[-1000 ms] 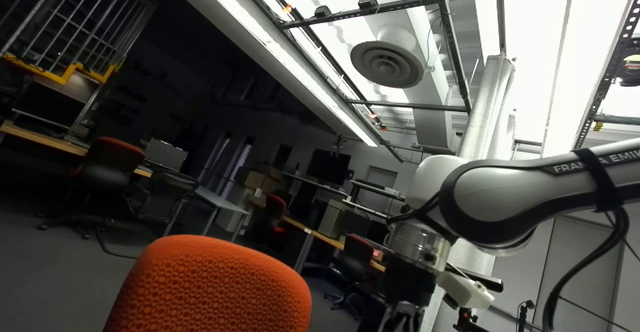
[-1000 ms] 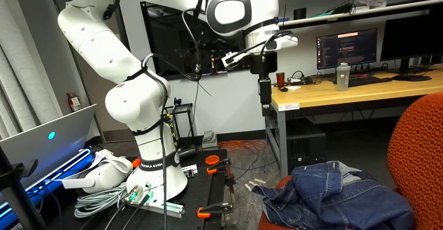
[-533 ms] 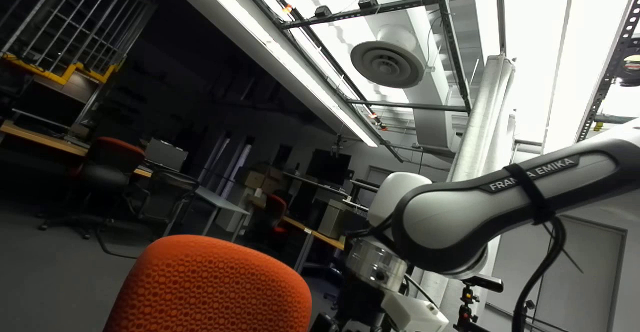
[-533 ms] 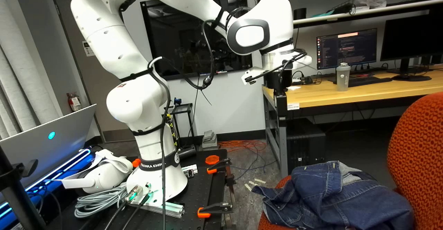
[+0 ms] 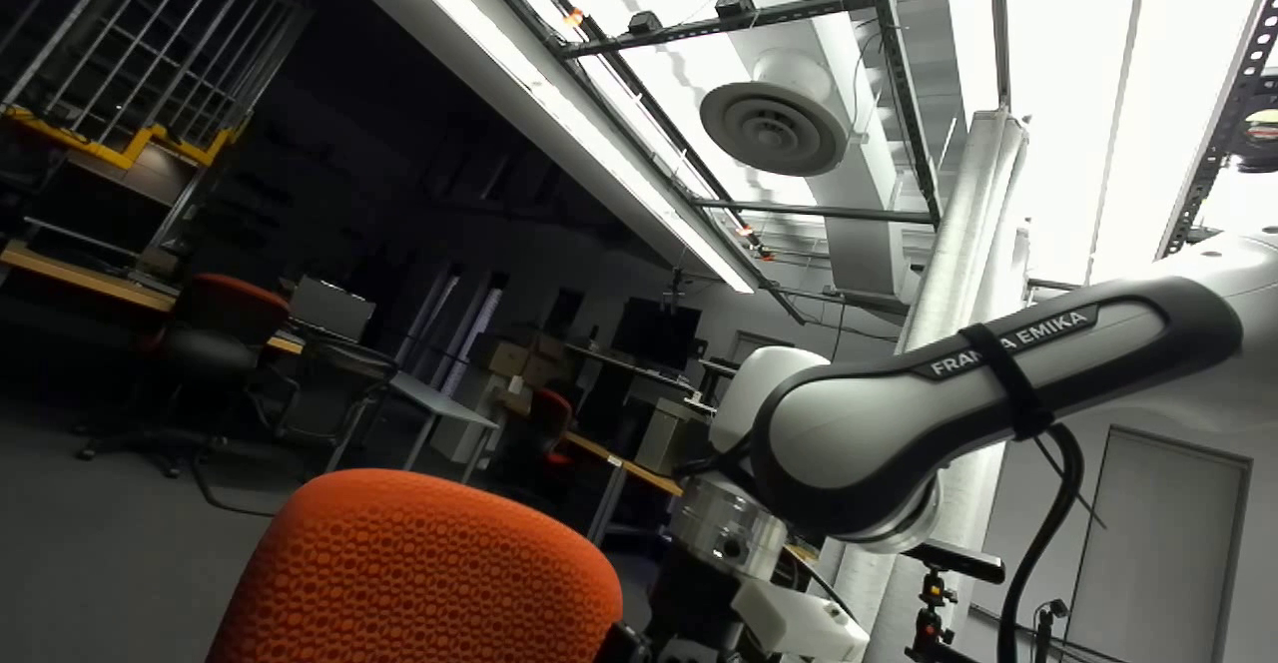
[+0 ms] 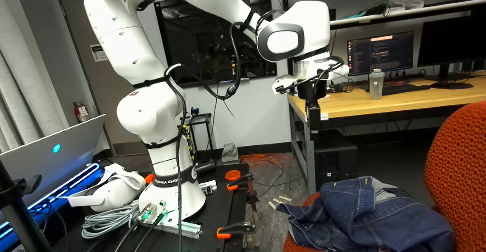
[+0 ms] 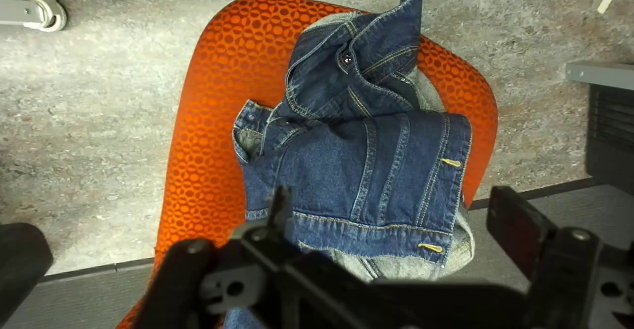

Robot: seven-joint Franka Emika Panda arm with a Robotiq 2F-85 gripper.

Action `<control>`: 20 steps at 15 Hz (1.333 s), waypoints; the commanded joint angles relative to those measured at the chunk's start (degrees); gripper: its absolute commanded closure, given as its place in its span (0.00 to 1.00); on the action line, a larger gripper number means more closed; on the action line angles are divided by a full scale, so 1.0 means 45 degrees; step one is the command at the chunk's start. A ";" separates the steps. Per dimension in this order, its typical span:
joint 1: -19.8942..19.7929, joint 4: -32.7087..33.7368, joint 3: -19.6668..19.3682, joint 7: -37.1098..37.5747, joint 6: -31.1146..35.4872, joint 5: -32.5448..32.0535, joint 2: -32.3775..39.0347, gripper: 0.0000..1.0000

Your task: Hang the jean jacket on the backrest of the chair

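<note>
The jean jacket [image 6: 372, 214] lies crumpled on the orange-red seat of the chair, below the rounded backrest of the chair [image 6: 461, 168]. Only that backrest [image 5: 429, 573] shows of the chair in an exterior view where the jacket is out of sight. From above, in the wrist view, the denim jacket [image 7: 356, 165] is folded over itself on the seat [image 7: 213, 136], its pale inside showing at one edge. My gripper [image 7: 394, 205] stands wide open above it, with nothing held. In an exterior view the gripper [image 6: 314, 134] points down, well above the jacket and apart from it.
A wooden desk [image 6: 410, 96] with monitors and a shaker bottle [image 6: 376, 84] stands behind the gripper. A black computer tower [image 6: 334, 161] sits under it. Clamps [image 6: 237, 228] line the edge of the robot's black base table [image 6: 212, 214].
The arm has swung toward the chair and come lower, more slowly in the latter half. My gripper has travelled with it, hanging downward. Jacket and chair have stayed put.
</note>
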 commanded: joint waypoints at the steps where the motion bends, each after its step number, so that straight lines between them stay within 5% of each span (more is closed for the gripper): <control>1: 0.0017 0.0253 0.0079 0.0322 0.0276 0.0030 0.0542 0.00; 8: 0.0063 0.1797 0.0376 0.3152 0.2754 -0.0844 0.4041 0.00; 12: 0.0538 0.3300 -0.0139 0.5031 0.3835 -0.2066 0.6240 0.00; 20: 0.1739 0.6349 -0.1463 0.6656 0.3490 -0.1817 0.9658 0.00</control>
